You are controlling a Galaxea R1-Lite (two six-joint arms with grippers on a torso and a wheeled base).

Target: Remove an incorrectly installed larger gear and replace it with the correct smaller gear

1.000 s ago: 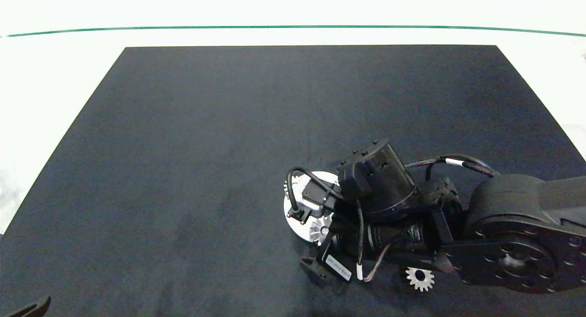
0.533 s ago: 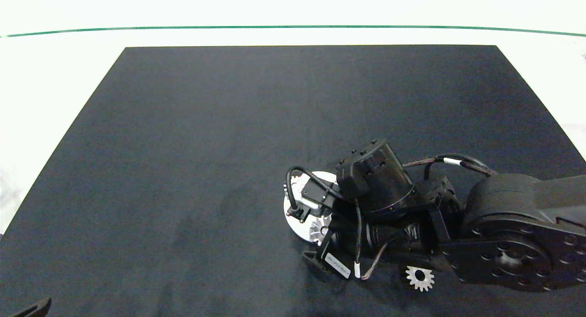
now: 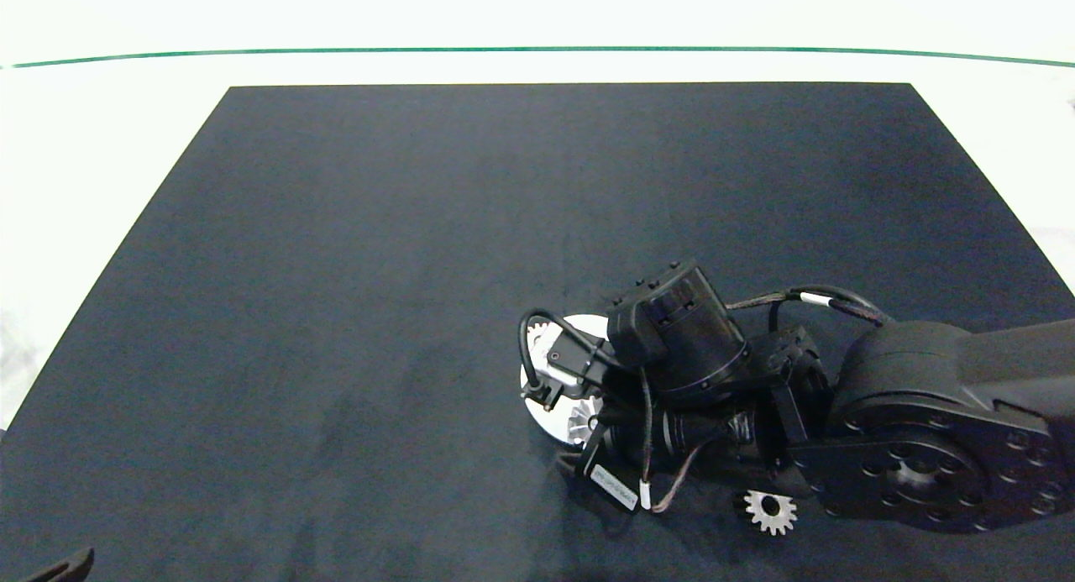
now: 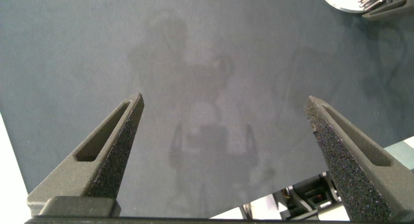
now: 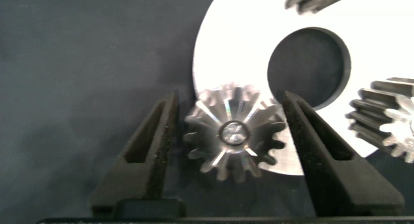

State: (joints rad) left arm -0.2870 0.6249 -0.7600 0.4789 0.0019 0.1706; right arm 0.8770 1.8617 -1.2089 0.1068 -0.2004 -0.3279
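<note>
Right gripper (image 5: 229, 130), jaws narrowed about a gear (image 5: 234, 134) seated on the white disc (image 5: 236, 30) at the mat's (image 3: 420, 229) near right, pads beside its teeth; loose gear (image 3: 770, 511) on mat nearer right; left gripper (image 4: 226, 130) wide, empty, near left.

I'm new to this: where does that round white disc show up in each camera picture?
Head view: the white disc lies low, right of centre, partly under the right arm.
Left wrist view: just a sliver of the disc, far beyond the fingers.
Right wrist view: the disc fills much of the picture.
Shared landmark: the black mat.
</note>
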